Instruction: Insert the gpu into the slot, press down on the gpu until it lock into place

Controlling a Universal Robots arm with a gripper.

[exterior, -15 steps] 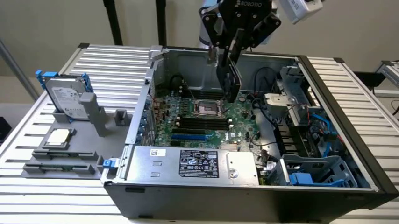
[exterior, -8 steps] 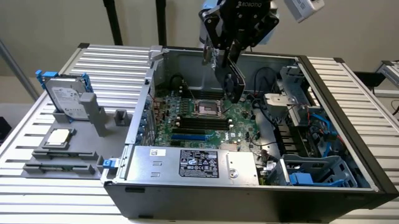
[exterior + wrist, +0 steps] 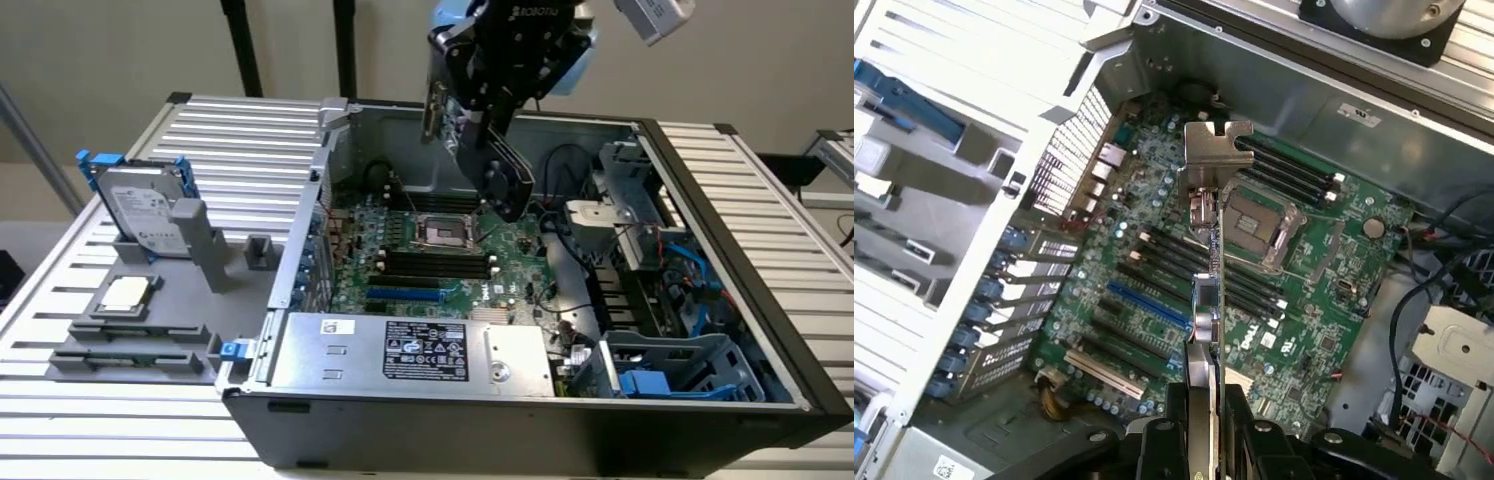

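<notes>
My gripper [image 3: 478, 125] hangs above the open computer case and is shut on the gpu [image 3: 501, 175], which is tilted, its lower end over the motherboard near the CPU socket [image 3: 445, 232]. In the wrist view the gpu [image 3: 1206, 300] appears edge-on between my fingers [image 3: 1176, 410], its silver end bracket [image 3: 1214, 150] pointing away from the gripper. The slot [image 3: 404, 296], a bright-blue strip, lies on the motherboard toward the case's near side, below the black memory slots [image 3: 427, 262]. In the wrist view the slot [image 3: 1146, 307] sits beside the card's edge, apart from it.
A power supply [image 3: 400, 350] with a label fills the case's near end. A drive cage [image 3: 667, 370] and cables [image 3: 574, 270] take up the exterior view's right side. Outside the case, on the exterior view's left, a hard drive [image 3: 140, 210] and a CPU [image 3: 124, 293] rest on grey fixtures.
</notes>
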